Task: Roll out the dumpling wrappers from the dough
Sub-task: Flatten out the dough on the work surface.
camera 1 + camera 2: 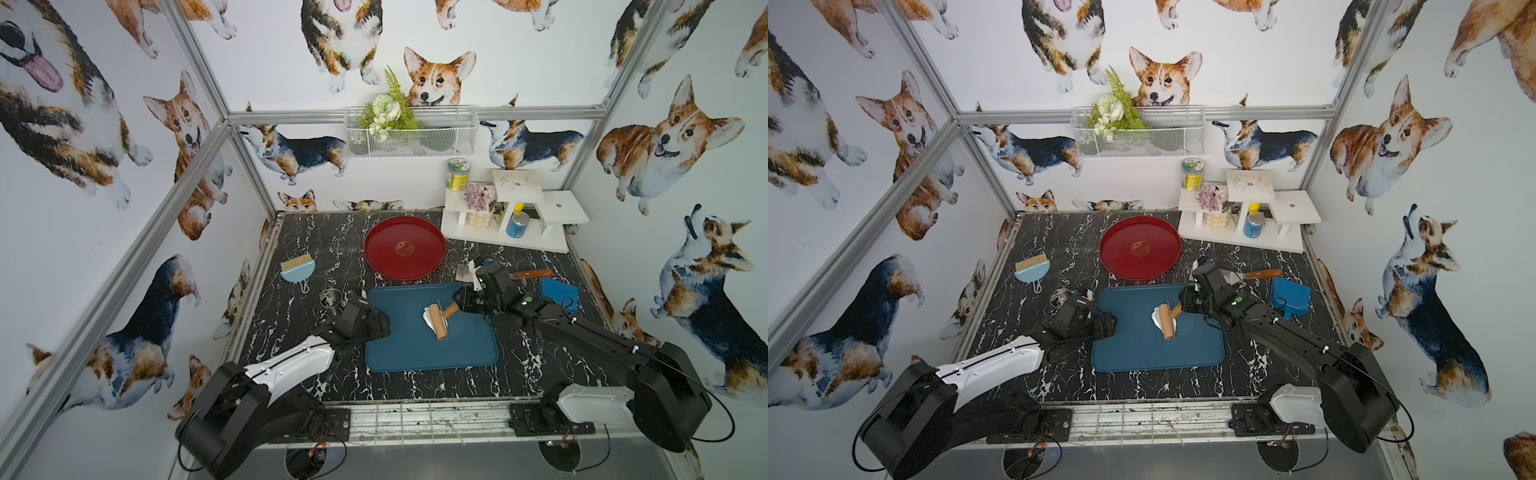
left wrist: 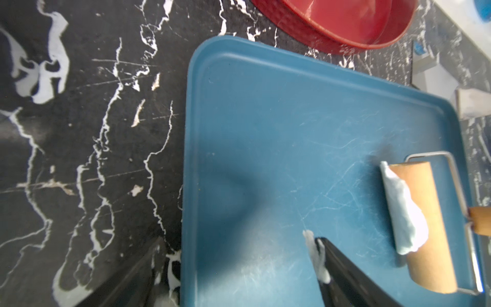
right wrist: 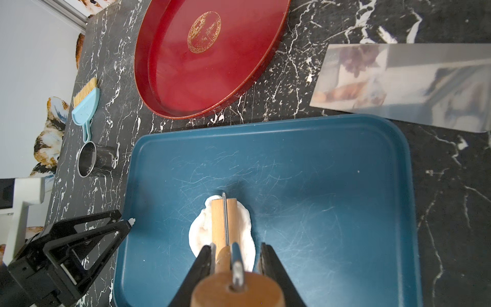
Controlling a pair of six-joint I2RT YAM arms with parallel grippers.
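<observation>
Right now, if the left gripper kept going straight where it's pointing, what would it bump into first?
Probably the blue tray: the open left gripper straddles its edge, aimed at bare tray floor. The roller sits off to one side. The gripper's tilt is hard to judge.

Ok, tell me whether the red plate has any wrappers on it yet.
Empty. The red plate shows only its bare floor and gold emblem; the dough lies on the blue tray, against the roller.

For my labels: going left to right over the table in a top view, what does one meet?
Light blue plastic dustpan with brush, round metal cutter cup, wooden roller on white dough, dark blue square scoop.
</observation>
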